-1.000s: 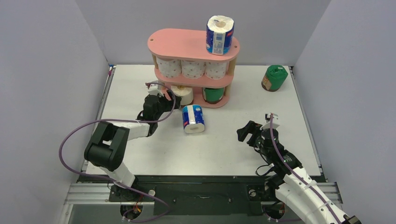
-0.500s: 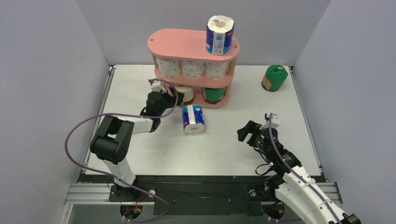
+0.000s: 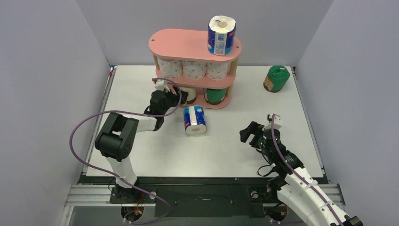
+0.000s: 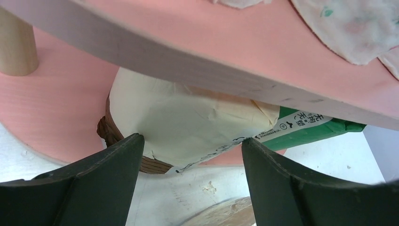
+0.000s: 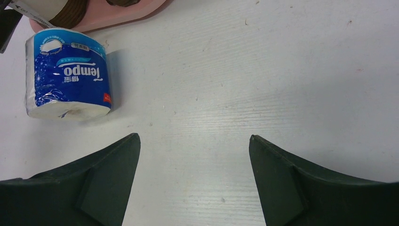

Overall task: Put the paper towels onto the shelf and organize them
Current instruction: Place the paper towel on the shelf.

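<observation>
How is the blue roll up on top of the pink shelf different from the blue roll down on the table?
The top roll sits on the highest board of the shelf; the table roll rests on the table in front. The top roll stands upright, hole up; the table roll lies on its side. Both wear blue-and-white wrap.

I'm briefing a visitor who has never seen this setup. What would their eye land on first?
The pink shelf at the table's far middle, with a blue-and-white roll standing on its top board and three white rolls on the middle one. Next, the left end effector at the bottom tier with a beige-wrapped roll right before it, and another blue roll lying on the table in front.
</observation>
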You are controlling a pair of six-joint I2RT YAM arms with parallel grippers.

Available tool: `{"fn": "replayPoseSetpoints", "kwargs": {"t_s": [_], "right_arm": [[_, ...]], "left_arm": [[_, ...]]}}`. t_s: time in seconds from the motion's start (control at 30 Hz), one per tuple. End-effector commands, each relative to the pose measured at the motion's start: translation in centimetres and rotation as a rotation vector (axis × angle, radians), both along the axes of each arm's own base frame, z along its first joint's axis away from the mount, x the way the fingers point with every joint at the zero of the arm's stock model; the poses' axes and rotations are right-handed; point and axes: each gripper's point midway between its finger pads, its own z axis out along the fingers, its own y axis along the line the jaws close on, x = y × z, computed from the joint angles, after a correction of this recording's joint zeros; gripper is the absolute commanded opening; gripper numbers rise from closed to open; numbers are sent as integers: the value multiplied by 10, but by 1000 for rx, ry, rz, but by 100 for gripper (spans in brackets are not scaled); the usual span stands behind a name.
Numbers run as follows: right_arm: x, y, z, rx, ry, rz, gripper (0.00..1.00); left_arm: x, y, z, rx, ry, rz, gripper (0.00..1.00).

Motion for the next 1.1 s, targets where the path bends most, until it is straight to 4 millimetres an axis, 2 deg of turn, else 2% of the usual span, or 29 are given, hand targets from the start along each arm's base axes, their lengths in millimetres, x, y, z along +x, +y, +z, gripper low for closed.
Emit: {"fn": "replayPoseSetpoints", "kwargs": {"t_s": [0.0,0.17,0.3,0.63,0.77,0.87,1.07], "right_arm": [[4,-4,5,-12,-20,-16,81],[4,-5,4,-13,-18,-19,81],[5,-5,5,-12,-20,-20,81],[5,-3,5,-9,-19,-13,81],[5,-2,5,-5,-18,-8,81],[5,-1,6,-2,-21,-5,81],[4,-2,6,5,-22,-6,81]], "left_arm": [[15,-8,29,-36,-90,-6,73],[17,-9,36,-49,-106,-6,73],[11,-6,41,-54,-117,-5,73],[-19,29,47,-87,-122,51,74],[-27,37,51,-110,-120,78,74],[-26,53,52,-202,-87,160,74],[-20,77,39,-455,7,290,68]]}}
